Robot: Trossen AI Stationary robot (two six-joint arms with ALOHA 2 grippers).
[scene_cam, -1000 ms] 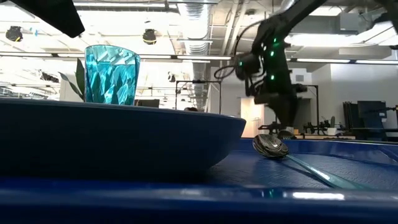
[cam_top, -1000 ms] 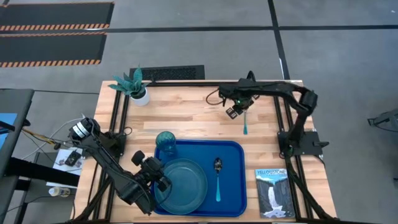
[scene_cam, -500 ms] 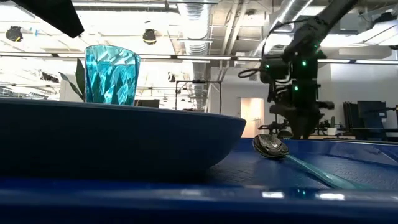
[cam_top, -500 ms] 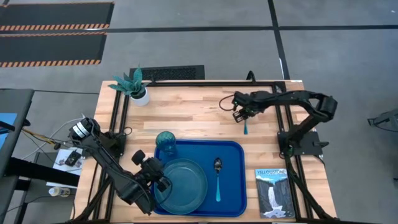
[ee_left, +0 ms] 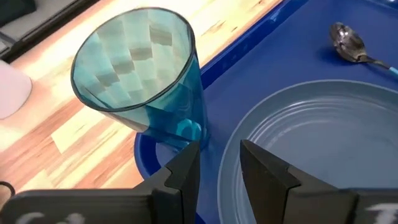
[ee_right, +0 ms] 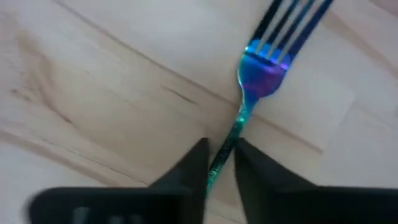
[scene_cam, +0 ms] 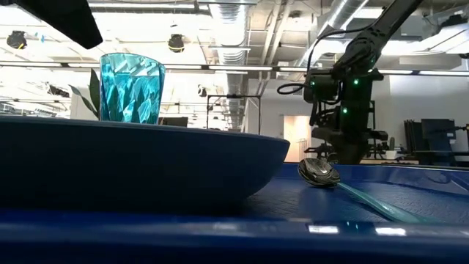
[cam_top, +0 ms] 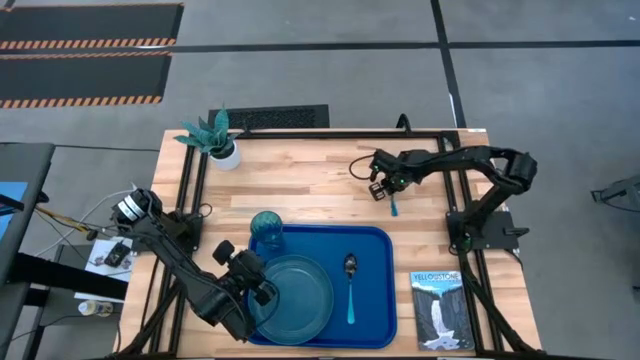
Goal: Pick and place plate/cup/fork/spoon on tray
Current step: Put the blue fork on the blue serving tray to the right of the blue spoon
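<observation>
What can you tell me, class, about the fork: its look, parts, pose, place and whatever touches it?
The fork is slim, shiny metal, blue-purple at the neck and teal along the handle, with four tines, a broad neck and a thin handle. It lies flat on the wooden table, beyond the tray's far edge, not yet on it. The right pincer sits down over its handle, one dark finger on either side, closing on it.

Lab hall: exposed ceiling ducts (scene_cam: 234,29), hazard-striped floor mats (cam_top: 90,40).

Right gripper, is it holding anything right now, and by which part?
The right gripper is still closing its fingers on the fork by the handle, on the wooden table. The tines point away.
</observation>
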